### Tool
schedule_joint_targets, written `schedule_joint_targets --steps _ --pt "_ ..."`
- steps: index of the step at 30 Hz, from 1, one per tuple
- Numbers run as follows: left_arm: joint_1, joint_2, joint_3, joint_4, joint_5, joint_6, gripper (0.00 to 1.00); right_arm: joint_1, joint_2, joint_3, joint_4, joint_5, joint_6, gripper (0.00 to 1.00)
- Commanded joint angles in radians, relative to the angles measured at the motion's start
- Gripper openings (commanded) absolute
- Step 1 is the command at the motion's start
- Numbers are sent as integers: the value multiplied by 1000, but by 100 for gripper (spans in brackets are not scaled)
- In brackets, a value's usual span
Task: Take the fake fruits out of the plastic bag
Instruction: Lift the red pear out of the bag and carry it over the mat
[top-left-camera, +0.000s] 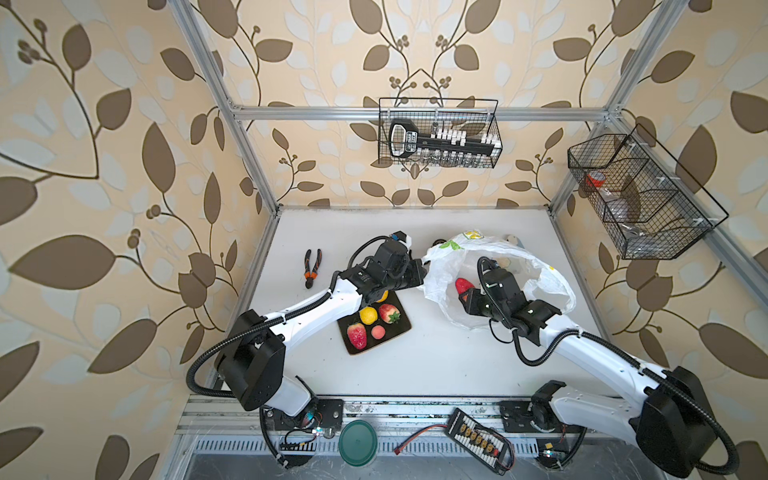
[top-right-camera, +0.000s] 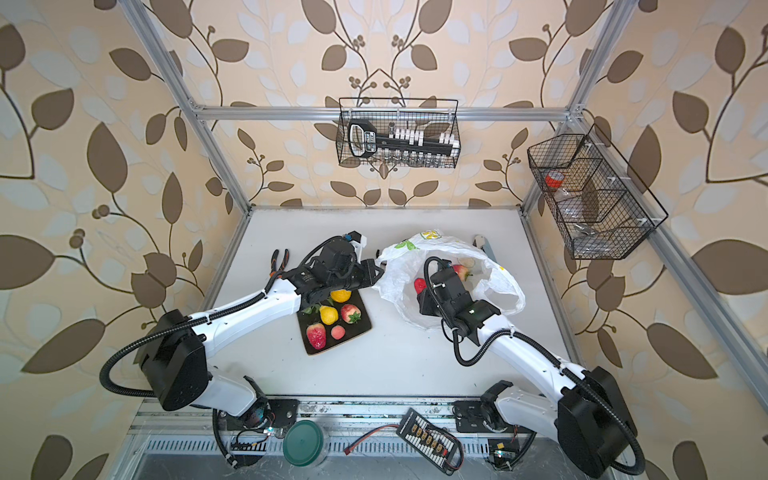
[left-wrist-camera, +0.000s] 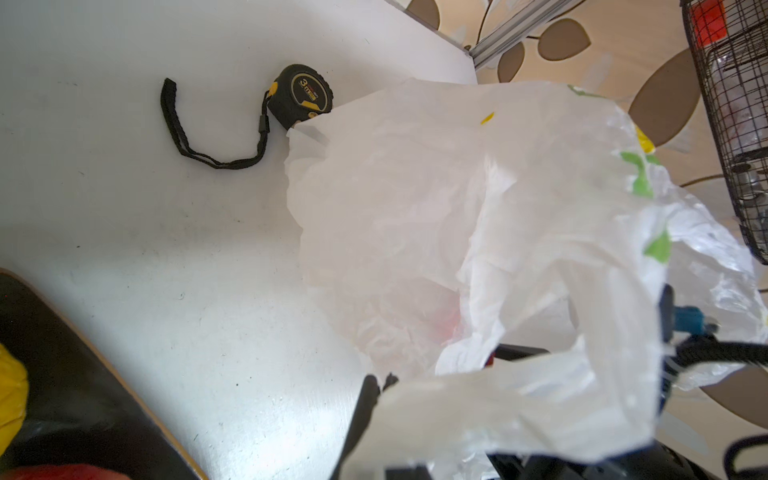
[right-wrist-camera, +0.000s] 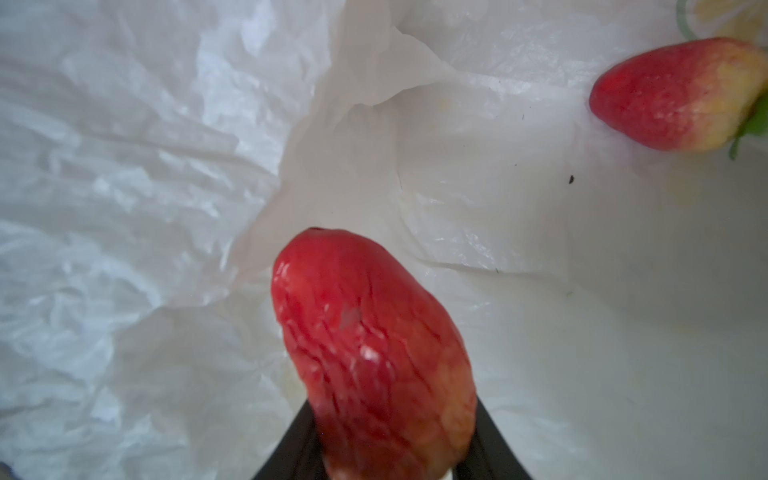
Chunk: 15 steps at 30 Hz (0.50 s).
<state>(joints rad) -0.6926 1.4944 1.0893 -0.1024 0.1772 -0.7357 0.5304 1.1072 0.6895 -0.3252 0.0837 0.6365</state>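
Right wrist view shows the right claw (right-wrist-camera: 395, 453) clamped on a red strawberry (right-wrist-camera: 374, 332), the plastic bag (right-wrist-camera: 124, 166) enclosing that claw, its rim pinched in the left claw (top-left-camera: 420, 272); extraction is in hand, and the next move likely requires lifting clear of the film.

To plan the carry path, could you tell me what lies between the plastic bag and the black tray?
Only bare table separates the plastic bag and black tray in both top views; the left gripper, gripping the bag's edge, hangs over it.
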Motion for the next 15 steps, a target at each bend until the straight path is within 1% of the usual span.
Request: schedule_joint_targets --steps 1,5,9,12,13,14,15 --pt "7 14 50 14 -8 4 6 4 -76 -12 -115 -4 15 34" --pt "5 20 50 14 17 -3 25 5 -171 -2 -184 -2 10 35" --pt "5 2 43 10 50 -1 44 5 -267 17 -218 -9 -32 35" --pt "7 -31 37 -8 86 34 60 6 -309 47 -245 -24 -77 35" --pt "6 -45 35 -20 96 51 68 5 -320 57 -253 -30 -93 35" --pt "7 -71 32 -32 104 64 85 6 -330 64 -254 -37 -108 35" --pt "6 -98 28 -47 109 84 98 6 -342 72 -256 -46 -127 35"
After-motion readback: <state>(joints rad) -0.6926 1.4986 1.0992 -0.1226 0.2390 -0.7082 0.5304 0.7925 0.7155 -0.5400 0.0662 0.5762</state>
